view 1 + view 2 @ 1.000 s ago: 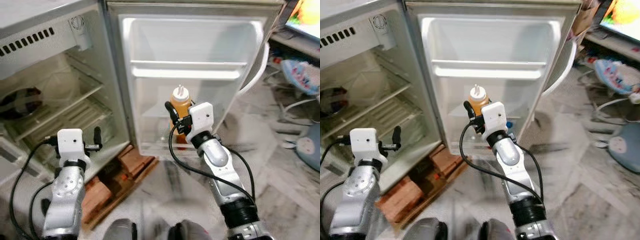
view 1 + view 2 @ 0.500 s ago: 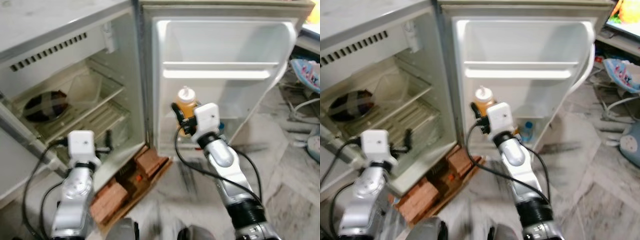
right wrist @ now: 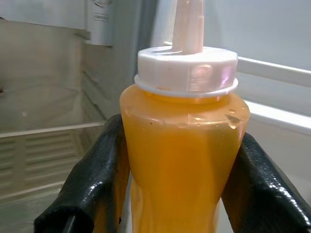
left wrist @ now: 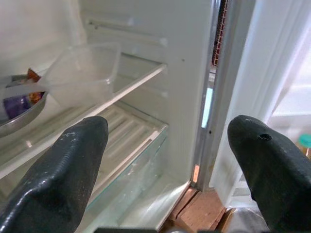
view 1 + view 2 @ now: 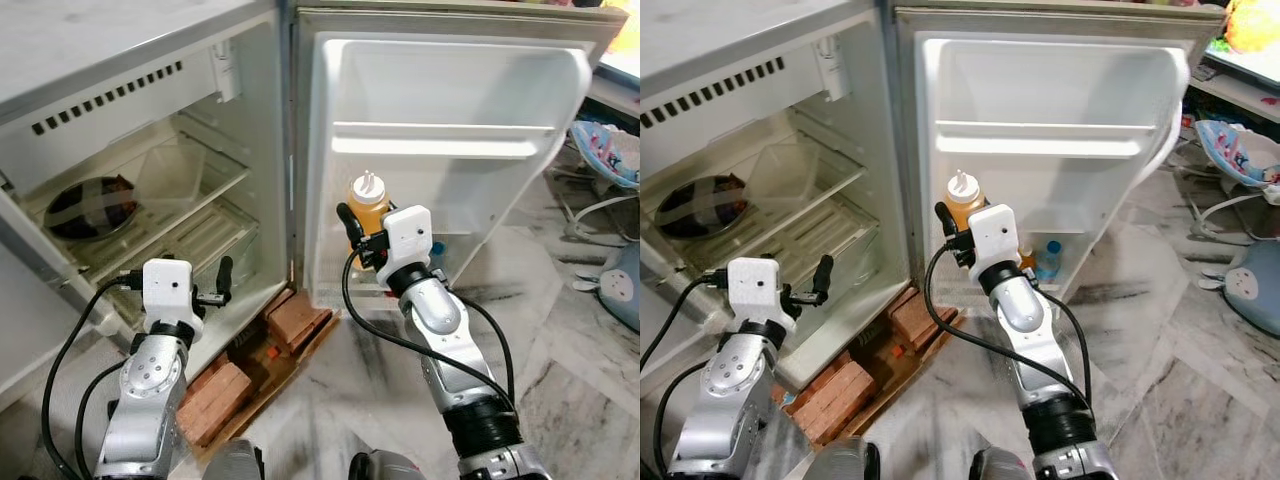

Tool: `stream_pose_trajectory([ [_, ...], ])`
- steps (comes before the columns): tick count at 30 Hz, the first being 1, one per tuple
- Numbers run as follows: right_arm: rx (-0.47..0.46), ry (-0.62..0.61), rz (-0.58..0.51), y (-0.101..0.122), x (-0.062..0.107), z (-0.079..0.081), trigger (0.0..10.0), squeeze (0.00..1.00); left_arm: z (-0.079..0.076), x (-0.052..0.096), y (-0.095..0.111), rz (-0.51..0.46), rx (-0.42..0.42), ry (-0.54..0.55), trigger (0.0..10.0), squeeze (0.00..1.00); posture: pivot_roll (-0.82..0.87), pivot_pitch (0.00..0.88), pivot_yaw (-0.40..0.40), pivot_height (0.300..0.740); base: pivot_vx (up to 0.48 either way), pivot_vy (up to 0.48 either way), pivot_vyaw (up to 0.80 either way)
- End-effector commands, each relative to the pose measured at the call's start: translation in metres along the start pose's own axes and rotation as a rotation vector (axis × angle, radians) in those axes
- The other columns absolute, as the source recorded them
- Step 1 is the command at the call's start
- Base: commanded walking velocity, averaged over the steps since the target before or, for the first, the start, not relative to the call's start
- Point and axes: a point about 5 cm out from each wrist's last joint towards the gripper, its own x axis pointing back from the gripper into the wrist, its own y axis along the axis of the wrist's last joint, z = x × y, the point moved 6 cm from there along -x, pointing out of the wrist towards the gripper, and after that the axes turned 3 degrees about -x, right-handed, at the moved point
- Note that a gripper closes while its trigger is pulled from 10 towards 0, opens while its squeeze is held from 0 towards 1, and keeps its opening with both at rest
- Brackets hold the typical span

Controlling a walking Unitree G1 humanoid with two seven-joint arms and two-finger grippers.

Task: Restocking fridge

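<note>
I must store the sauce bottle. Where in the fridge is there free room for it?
The upper door shelf looks bare. The lower door shelf holds a small blue-capped bottle, with room beside it. The glass shelf is crowded by a dish and a clear tub. The right gripper grips the sauce bottle.

Bright even daylight, sharp head views; wrist close-ups slightly soft.

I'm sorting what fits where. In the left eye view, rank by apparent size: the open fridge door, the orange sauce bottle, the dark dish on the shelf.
1. Fridge door, by far the largest.
2. Dark dish.
3. Orange sauce bottle, partly hidden by the right tool shut on it.
The bottle and the dish stand at different distances, but their order by apparent size is clear.
</note>
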Motion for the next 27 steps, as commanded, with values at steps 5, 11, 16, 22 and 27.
stream_pose_trajectory([
  [5,0.011,-0.011,-0.015,0.0045,-0.0002,-0.0038,10.0,0.00,-0.0003,0.0017,0.0045,-0.017,0.006,-0.009,10.0,0.00,0.13,0.099,-0.042,0.740,0.301,0.000,0.00],
  [11,0.011,-0.011,-0.014,0.0045,-0.0002,-0.0035,10.0,0.00,-0.0009,0.0021,0.0046,-0.019,0.019,-0.012,10.0,0.00,0.13,0.102,-0.041,0.740,0.228,0.000,0.00],
  [16,0.008,-0.008,-0.012,0.0039,0.0002,-0.0022,10.0,0.00,-0.0024,0.0023,0.0057,-0.021,0.030,-0.013,10.0,0.00,0.13,0.102,-0.041,0.740,0.000,0.000,0.00],
  [22,-0.004,-0.003,-0.008,0.0030,0.0013,-0.0015,10.0,0.00,-0.0038,0.0036,0.0033,-0.013,0.034,-0.017,10.0,0.00,0.13,0.105,-0.042,0.740,0.000,0.000,0.00],
  [27,-0.018,0.005,-0.011,0.0038,0.0017,0.0014,10.0,0.00,-0.0052,0.0043,0.0018,-0.009,0.036,-0.021,10.0,0.00,0.13,0.106,-0.041,0.740,0.000,0.000,0.00],
])
